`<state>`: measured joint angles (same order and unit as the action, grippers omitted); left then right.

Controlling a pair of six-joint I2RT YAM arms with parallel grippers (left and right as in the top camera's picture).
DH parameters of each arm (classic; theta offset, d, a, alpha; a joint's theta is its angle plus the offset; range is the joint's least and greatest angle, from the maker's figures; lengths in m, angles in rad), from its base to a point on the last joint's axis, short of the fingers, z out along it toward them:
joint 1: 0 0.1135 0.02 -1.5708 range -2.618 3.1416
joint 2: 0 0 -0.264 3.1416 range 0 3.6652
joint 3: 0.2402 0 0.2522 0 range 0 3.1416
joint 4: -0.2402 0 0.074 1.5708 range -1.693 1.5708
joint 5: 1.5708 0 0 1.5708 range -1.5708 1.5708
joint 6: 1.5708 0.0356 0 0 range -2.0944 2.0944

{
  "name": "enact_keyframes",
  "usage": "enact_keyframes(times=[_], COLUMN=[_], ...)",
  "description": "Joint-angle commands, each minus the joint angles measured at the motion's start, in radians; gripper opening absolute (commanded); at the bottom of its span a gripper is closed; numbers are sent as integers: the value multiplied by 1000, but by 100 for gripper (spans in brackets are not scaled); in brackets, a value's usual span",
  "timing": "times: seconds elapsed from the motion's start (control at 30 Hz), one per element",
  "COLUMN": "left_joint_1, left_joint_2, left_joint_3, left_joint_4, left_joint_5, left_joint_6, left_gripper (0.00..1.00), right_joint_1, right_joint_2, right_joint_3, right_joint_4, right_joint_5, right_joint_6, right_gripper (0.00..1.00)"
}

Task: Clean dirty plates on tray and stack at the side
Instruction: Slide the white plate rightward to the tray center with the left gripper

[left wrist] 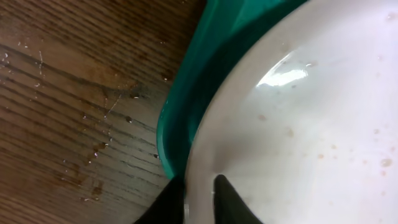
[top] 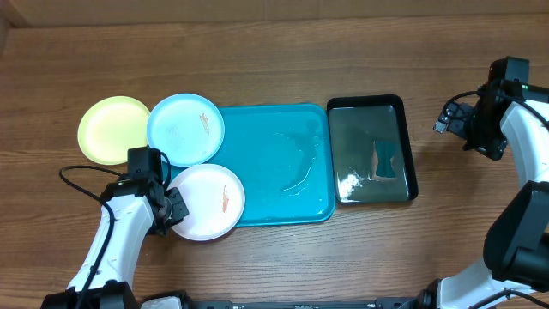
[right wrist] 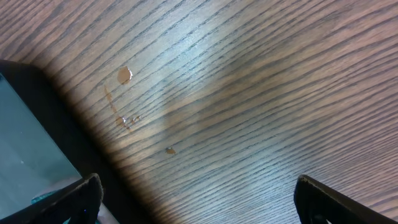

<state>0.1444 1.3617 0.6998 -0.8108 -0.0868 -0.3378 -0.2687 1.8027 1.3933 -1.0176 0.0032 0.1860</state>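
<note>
Left gripper (top: 171,209) is closing on the left rim of the white plate (top: 206,202). In the left wrist view, the two fingers (left wrist: 227,200) straddle the plate edge, one on each side.

Plate positions:
- White plate: most of it lies over the lower left corner of the tray (top: 274,163), and the rest overhangs the table (top: 274,51). An orange-red smear (top: 225,202) marks its face, and the wrist view shows fine specks.
- Light blue plate (top: 185,129): overlaps the upper left corner of the tray. Its lower edge sits just beside the white plate, and an orange-red smear is visible near its upper right.
- Yellow-green plate (top: 113,129): rests on the table, left of the light blue plate. Their rims meet; the view does not show clearly which one overlaps the other.

The tray centre carries no plate and shows wet, glossy streaks.

Black tray (top: 371,150) lies just beside the right edge of the tray. Its surface is reflective, and a small teal shape inside it cannot be identified.

Right gripper (right wrist: 199,193) is at the far right of the table, beyond the black tray, with its fingers spread wide and nothing between them. A few brown droplets (right wrist: 124,75) lie on the table beneath it.
</note>
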Motion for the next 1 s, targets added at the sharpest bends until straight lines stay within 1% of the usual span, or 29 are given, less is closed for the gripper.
enact_keyframes(times=[0.0,0.13,0.33,0.43,0.63,0.67,0.77,0.97], left_joint_1=[6,6,5,5,-7,-15,-34,-87], left_joint_2=[6,6,6,6,6,6,6,6], left_joint_3=[-8,-8,-8,-8,-8,-8,-8,-8], left_joint_4=[3,-8,-27,-25,12,34,72,149], left_joint_5=[43,91,210,342,497,546,599,600], left_joint_6=[-7,0,11,44,43,33,-6,-85], left_gripper=[13,4,4,4,4,4,4,4], right_joint_1=[-5,-5,-5,-5,-5,-5,-5,-5], right_joint_2=[-6,-6,-6,-6,-6,-6,-6,-6], right_joint_3=[21,21,21,21,21,21,21,21], right_joint_4=[3,3,3,3,3,3,3,3], right_joint_5=[-5,-5,-5,-5,-5,-5,-5,-5], right_joint_6=[5,5,5,5,5,4,5,4], right_gripper=[100,100,100,100,100,100,100,100])
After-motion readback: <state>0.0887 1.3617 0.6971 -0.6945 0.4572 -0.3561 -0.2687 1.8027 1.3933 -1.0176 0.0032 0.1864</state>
